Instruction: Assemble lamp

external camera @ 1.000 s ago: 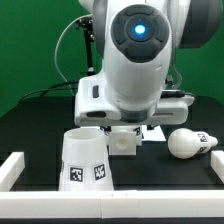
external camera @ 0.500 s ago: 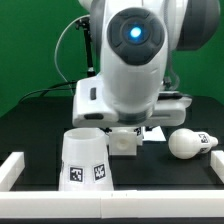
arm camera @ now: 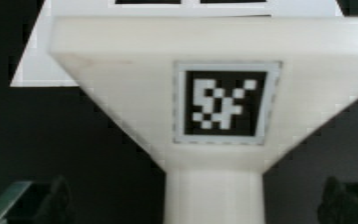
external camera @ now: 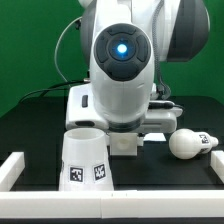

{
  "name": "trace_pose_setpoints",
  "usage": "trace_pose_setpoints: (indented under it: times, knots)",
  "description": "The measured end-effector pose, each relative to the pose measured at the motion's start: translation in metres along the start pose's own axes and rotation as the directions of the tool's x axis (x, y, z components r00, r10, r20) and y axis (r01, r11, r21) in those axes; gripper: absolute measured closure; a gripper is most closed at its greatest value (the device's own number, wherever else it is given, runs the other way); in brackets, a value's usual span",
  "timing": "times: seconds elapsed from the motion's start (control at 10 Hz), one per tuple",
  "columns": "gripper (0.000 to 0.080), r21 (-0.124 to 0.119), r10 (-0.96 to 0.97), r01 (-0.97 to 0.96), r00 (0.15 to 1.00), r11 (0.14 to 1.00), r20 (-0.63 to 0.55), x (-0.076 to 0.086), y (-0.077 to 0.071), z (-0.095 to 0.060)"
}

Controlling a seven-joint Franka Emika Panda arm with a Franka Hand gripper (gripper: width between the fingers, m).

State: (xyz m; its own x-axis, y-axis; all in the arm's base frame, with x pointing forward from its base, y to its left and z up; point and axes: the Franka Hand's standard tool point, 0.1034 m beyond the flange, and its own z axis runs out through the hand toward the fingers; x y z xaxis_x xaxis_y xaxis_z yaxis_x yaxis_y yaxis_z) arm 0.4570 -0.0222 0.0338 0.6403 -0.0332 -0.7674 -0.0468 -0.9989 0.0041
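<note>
The white lamp base sits on the black table behind the shade, right under my wrist. In the wrist view the base fills the picture, with a black-and-white tag on its wide part. My gripper is open, and its dark fingers stand apart on either side of the base's narrow part without touching it. The truncated-cone shade stands upright at the front on the exterior view's left. The bulb lies on its side on the exterior view's right. In the exterior view my arm hides the fingers.
The marker board lies flat behind the base and also shows in the wrist view. A low white frame borders the black table at the front and sides. The green backdrop stands behind.
My arm has swung toward the exterior view's left and come lower over the base. The shade, bulb and base have not moved.
</note>
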Motion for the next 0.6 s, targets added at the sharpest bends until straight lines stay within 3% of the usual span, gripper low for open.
trace_pose_setpoints:
  times: [0.6]
  knots:
    - [0.0101,0.007,0.007,-0.007,1.000,1.000,-0.010,0.0040,-0.0038,0.0021]
